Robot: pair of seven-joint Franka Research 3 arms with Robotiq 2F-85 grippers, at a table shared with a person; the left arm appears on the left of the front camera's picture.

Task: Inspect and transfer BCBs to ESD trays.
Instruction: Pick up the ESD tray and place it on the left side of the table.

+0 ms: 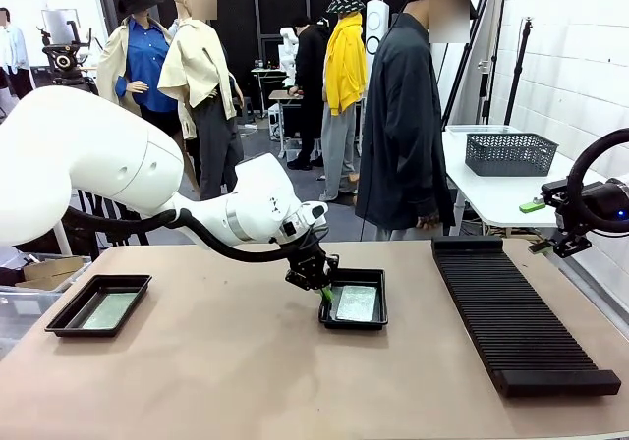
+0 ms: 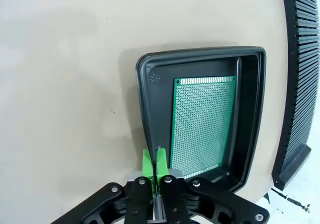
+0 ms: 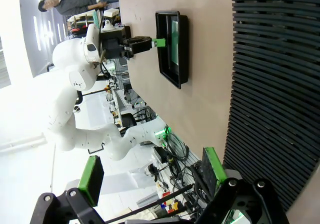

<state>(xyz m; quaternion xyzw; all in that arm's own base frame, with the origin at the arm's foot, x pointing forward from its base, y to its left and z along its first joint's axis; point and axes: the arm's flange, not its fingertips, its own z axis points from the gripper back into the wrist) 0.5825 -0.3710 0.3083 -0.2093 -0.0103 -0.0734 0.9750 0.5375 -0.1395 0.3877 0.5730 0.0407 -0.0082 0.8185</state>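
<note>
Left gripper (image 1: 322,290): clenched, its green pads closed with the middle tray's wall between them; it hangs at the near-left rim of the middle tray. In the left wrist view the pads (image 2: 154,165) pinch the tray's wall.
Right gripper (image 1: 546,226): released, fingers spread wide and bare, held above the table's right edge, past the rack's far end. In the right wrist view its fingers (image 3: 214,165) stand far apart with nothing in the gap.
Middle tray (image 1: 378,285): black, shallow, near the table's centre, slightly towards the far edge.
BCB in middle tray (image 1: 356,302): green perforated board lying flat on the tray floor; in the left wrist view the board (image 2: 202,124) sits apart from the wall nearest the gripper, closer to the opposite wall.
Left tray (image 1: 67,314): black, near the table's left edge, well apart from the middle tray.
BCB in left tray (image 1: 106,309): a flat pale-green board lying on the floor.
Rack (image 1: 511,317): long, black, ribbed, running from far to near along the table's right side.
Person (image 1: 403,126): stands at the far edge in a dark coat, behind the middle tray.
Basket (image 1: 510,152): dark mesh, on a white table behind the rack.
</note>
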